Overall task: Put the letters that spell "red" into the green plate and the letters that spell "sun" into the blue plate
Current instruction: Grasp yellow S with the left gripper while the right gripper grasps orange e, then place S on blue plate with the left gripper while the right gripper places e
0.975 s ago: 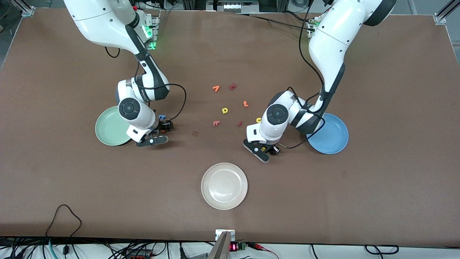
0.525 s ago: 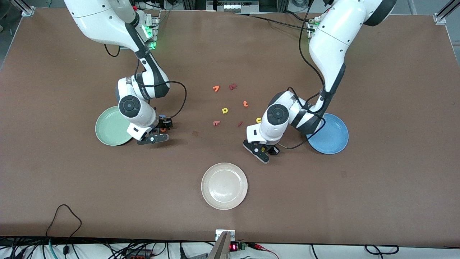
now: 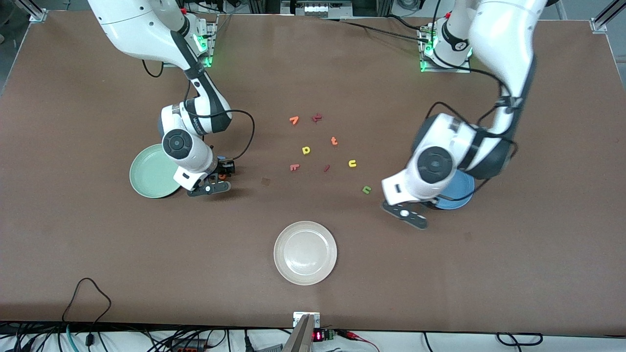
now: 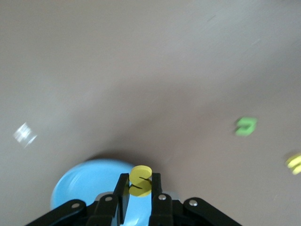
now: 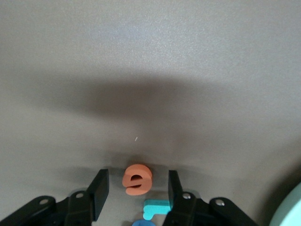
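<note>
My left gripper (image 4: 140, 182) is shut on the yellow s (image 4: 140, 179) and hangs in the air over the rim of the blue plate (image 3: 462, 194) (image 4: 89, 181). The olive-green n (image 3: 366, 189) (image 4: 245, 126) and the yellow u (image 3: 352, 163) lie on the table beside that plate. Beside the green plate (image 3: 149, 171), my right gripper (image 3: 220, 178) (image 5: 137, 178) is down at the table, open, a finger on each side of the orange e (image 5: 137, 179) with gaps showing. The teal r (image 5: 155, 208) and the blue d (image 3: 221, 159) lie right next to the e.
A cream plate (image 3: 305, 252) sits nearer the front camera at mid-table. Loose letters lie in the middle: a yellow d/p shape (image 3: 306, 150), an orange t (image 3: 334, 141), and several orange and dark red ones (image 3: 294, 119). A small brown square (image 3: 265, 181) lies near them.
The left arm has lifted with the s and swung toward the blue plate, uncovering the n. The right gripper's fingers have narrowed around the e.
</note>
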Controlling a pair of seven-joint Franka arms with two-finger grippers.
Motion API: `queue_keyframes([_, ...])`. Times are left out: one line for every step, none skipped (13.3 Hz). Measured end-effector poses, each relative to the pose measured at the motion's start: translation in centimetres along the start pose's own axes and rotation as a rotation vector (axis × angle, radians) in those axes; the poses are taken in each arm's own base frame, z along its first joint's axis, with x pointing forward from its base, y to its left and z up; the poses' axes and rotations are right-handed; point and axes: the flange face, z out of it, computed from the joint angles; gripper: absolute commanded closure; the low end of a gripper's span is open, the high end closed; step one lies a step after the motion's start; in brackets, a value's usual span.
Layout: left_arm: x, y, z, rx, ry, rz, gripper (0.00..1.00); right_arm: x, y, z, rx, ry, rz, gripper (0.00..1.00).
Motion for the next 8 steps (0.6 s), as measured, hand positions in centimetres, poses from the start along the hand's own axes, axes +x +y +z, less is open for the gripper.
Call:
queue_keyframes([-1.0,-1.5,-0.2,-0.004,-0.047,-0.022,0.85,0.0,-0.1,0.1,0.0,0.0,-0.001,0.41])
queue_keyframes([-2.0,-2.5,-0.2,-0.009,-0.096,-0.039,0.85,-0.1,-0.2,0.2,0.0,0.004,-0.004,0.41])
queue_keyframes([-2.9,-3.4,0.1,-0.014,-0.142,-0.053,0.85,-0.2,-0.3,0.3,0.0,0.006,-0.006,0.43])
queue_keyframes([-3.7,-4.1,0.6,-0.02,-0.175,-0.065,0.85,-0.3,-0.4,0.5,-0.001,0.006,-0.008,0.5])
queue_keyframes([-4.3,-4.7,1.4,-0.025,-0.2,-0.074,0.85,-0.3,-0.5,0.5,-0.001,0.008,-0.009,0.57])
queue_keyframes([-4.8,-5.2,2.4,-0.03,-0.219,-0.082,0.85,-0.2,-0.5,0.5,-0.001,0.008,-0.009,0.65])
queue_keyframes([-5.3,-5.9,3.5,-0.036,-0.229,-0.093,0.85,-0.2,-0.4,0.4,-0.002,0.01,-0.009,0.72])
queue_keyframes([-5.9,-6.9,4.8,-0.043,-0.228,-0.107,0.84,-0.2,-0.3,0.2,-0.003,0.012,-0.008,0.78])
